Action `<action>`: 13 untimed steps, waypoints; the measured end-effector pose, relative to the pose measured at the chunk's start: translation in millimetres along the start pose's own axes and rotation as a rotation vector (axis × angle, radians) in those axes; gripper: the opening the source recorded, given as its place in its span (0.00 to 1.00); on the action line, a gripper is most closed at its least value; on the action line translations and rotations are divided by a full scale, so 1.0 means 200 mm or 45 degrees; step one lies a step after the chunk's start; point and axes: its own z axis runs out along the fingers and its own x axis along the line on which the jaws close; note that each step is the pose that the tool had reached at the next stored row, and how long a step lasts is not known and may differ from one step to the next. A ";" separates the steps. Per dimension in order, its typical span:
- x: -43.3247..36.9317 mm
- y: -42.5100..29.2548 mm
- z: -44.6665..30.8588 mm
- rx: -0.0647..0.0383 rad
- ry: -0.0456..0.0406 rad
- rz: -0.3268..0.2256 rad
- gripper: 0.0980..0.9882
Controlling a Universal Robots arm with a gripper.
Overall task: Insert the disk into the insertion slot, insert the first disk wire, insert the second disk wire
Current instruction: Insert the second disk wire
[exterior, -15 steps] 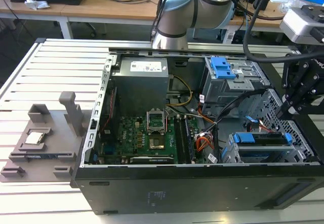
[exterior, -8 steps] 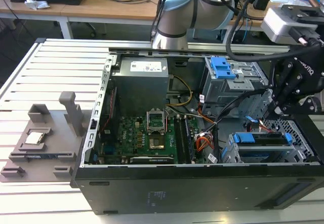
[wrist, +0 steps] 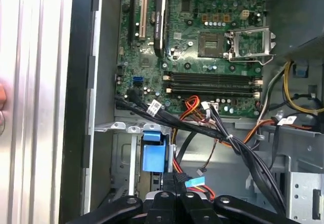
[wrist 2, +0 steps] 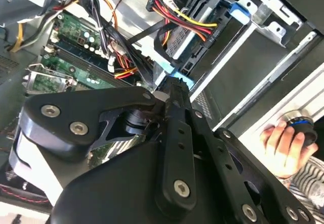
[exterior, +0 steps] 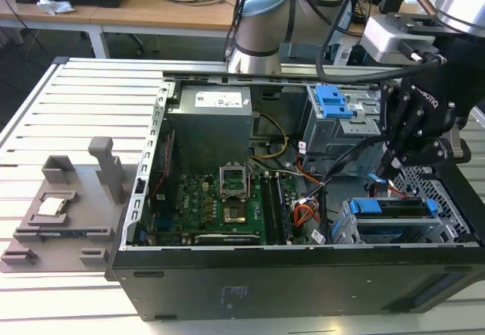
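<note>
The disk (exterior: pixel 394 206) lies flat in the insertion slot (exterior: pixel 379 233), the metal cage in the corner of the computer case (exterior: pixel 265 282) on the exterior view's right. Its blue carrier shows at both ends, so the first step looks done.

Just above the disk the gripper (exterior: pixel 384 173) is clenched. In the second wrist view a blue plug (wrist 2: pixel 174 74) sits at the tip of its closed fingers (wrist 2: pixel 172 122). I take the plug for the end of a disk wire (exterior: pixel 377 177) and the wire step as the one in hand. Whether the plug is seated I cannot tell.

To do this well, the plug should probably meet its socket square and go in along a straight line, with no tilt. The hold on it is narrow, so a sideways push could let it pivot between the fingers. Light pressure seems wise, since a hard shove might shift the disk in its carrier.

A bundle of black cables (wrist: pixel 202 127) and some red and yellow wires (wrist 2: pixel 187 16) crowd close by and could snag or pull the plug askew. A person's hand (wrist 2: pixel 283 143) rests outside the case wall, so movement is best kept within the case, which stands on the slatted surface (exterior: pixel 83 100)
</note>
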 end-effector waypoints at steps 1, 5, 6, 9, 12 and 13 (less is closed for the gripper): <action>-0.011 -0.001 0.013 0.001 0.004 -0.012 0.01; -0.058 -0.022 0.057 0.002 0.028 -0.050 0.01; -0.058 -0.024 0.056 0.002 0.029 -0.050 0.01; -0.058 -0.024 0.057 0.002 0.030 -0.050 0.02; -0.058 -0.024 0.057 0.002 0.032 -0.050 0.15; -0.059 -0.025 0.060 0.000 0.059 -0.049 0.23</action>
